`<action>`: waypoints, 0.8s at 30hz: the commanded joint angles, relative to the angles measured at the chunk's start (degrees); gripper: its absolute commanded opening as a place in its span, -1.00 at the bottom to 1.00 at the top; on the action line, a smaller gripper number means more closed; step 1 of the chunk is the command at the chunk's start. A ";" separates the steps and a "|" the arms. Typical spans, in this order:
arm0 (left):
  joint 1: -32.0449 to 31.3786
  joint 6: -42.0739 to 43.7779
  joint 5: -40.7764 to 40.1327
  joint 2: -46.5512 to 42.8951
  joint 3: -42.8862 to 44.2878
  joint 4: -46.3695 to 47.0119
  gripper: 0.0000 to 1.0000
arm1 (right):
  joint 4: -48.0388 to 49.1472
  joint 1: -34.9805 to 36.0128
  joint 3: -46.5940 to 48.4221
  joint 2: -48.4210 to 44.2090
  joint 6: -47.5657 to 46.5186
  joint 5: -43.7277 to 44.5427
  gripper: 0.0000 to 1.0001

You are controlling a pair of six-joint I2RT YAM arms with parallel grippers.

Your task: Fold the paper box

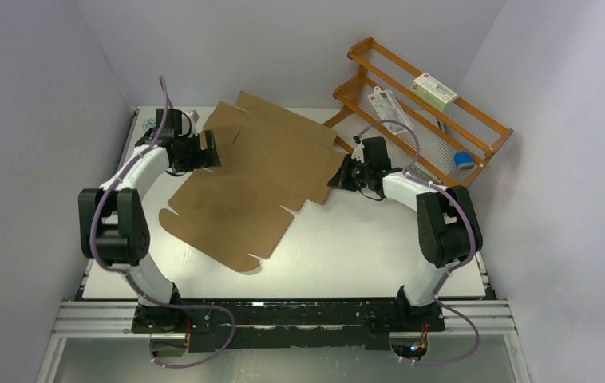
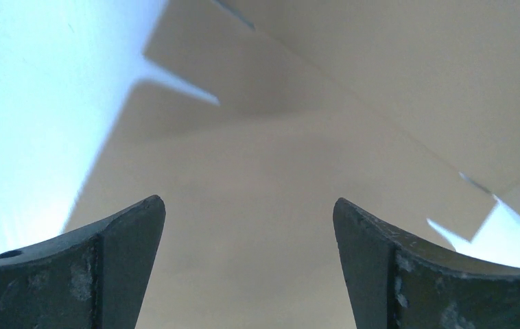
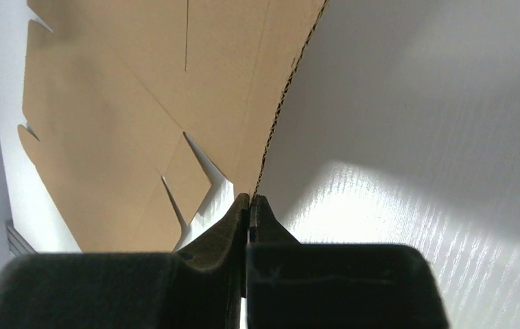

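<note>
Left gripper (image 1: 206, 150) stands spread wide at the left edge of the paper box (image 1: 251, 179), its fingers (image 2: 116, 260) apart above the cardboard. Paper box: an unfolded brown sheet lying on the white table (image 1: 363, 255) between the two arms, with its right edge raised. Right gripper (image 1: 338, 177) is pressed together, pinching that raised edge at its fingertips. Wooden rack (image 1: 483, 114) stands behind, far right.
</note>
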 commanded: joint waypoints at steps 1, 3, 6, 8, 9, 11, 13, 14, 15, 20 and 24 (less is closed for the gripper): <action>3.29 0.88 -1.37 8.13 6.99 -0.02 0.95 | -9.17 -0.31 3.78 1.98 -8.44 -1.47 -1.00; 3.94 1.58 -0.81 10.63 8.64 -0.61 0.95 | -11.14 -0.30 5.38 2.89 -10.82 -0.82 -1.00; 4.00 2.43 1.14 13.05 8.50 -0.36 0.95 | -13.62 -0.29 7.80 4.36 -13.38 1.07 -1.00; 4.08 2.35 2.56 14.01 7.40 0.16 0.95 | -15.06 -0.36 9.62 5.43 -14.56 2.49 -1.00; 4.09 2.43 3.44 14.67 7.39 -0.32 0.95 | -15.62 -0.35 10.38 6.02 -15.12 2.71 -1.00; 4.09 2.18 4.94 15.72 7.10 -1.04 0.95 | -16.38 -0.38 11.98 6.99 -15.73 2.49 -1.00; 4.09 1.74 5.21 16.34 5.95 -1.69 0.96 | -16.82 -0.37 13.45 7.91 -16.16 1.74 -1.00; 4.09 1.72 5.47 16.26 5.28 -1.73 0.95 | -16.98 -0.37 14.00 8.18 -16.32 1.52 -1.00; 4.09 1.71 5.22 16.09 4.56 -1.85 0.95 | -17.05 -0.39 14.48 8.34 -16.46 1.56 -0.99; 4.00 1.67 3.00 13.57 0.29 -1.87 0.95 | -17.69 -0.38 16.51 9.21 -17.42 2.78 -0.91; 3.91 1.60 2.80 11.42 -3.42 -1.48 0.95 | -17.09 -0.38 16.94 9.28 -17.64 2.21 -0.84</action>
